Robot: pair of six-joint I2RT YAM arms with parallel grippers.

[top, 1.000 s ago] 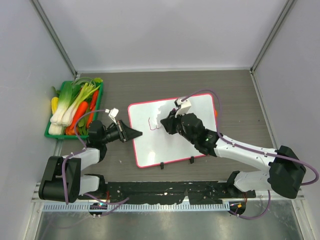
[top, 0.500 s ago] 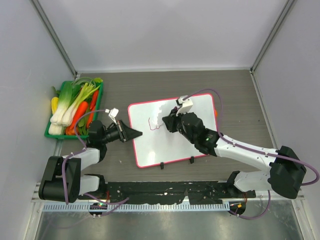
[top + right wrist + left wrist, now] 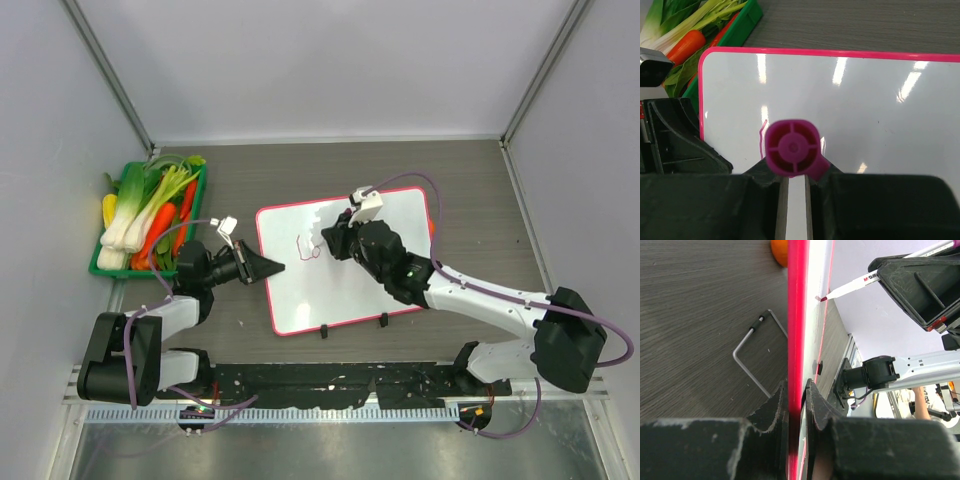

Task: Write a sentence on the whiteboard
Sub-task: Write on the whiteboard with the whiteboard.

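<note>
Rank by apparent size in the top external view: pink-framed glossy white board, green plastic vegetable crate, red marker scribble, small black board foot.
1. Pink-framed glossy white board
2. Green plastic vegetable crate
3. Red marker scribble, by its spread
4. Small black board foot

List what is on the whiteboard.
A short red scribble and the marker, held by the right pincer. That arm covers part of the whiteboard; writing there cannot be seen.

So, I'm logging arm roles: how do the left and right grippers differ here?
The left gripper clamps the edge of the pink-framed glossy white whiteboard; the right gripper holds a magenta-ended marker. The left lies at the board's side; the right reaches over its face. Both are shut.
</note>
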